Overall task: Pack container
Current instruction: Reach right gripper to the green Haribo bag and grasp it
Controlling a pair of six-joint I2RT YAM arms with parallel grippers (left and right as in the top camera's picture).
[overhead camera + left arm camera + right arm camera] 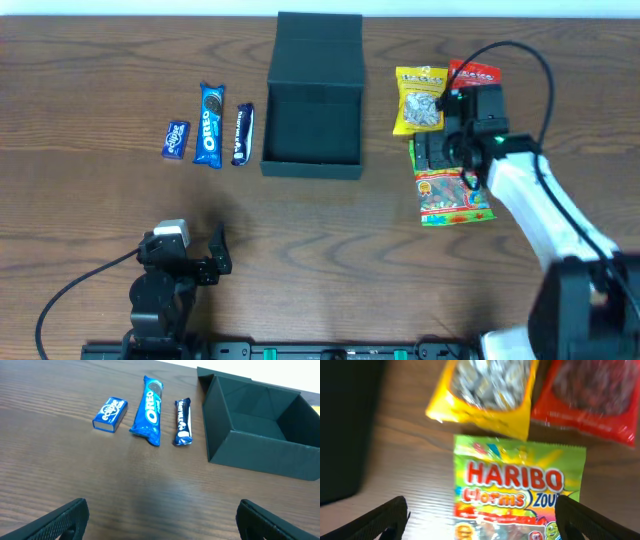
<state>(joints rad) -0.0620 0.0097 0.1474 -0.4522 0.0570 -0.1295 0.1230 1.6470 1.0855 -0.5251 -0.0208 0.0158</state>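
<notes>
The dark teal container (311,125) stands open at the table's middle back, lid flap folded back; it looks empty in the left wrist view (260,430). Left of it lie a small blue packet (176,139), an Oreo pack (211,124) and a dark blue bar (243,133). Right of it lie a yellow snack bag (418,99), a red bag (474,74) and a Haribo bag (455,197). My right gripper (445,152) is open above the Haribo bag (517,485). My left gripper (205,255) is open and empty near the front left.
The left arm's cable runs along the front left of the wooden table (330,260). The right arm (545,215) and its cable reach over the right side. In the right wrist view the container's dark wall (347,430) is to the left.
</notes>
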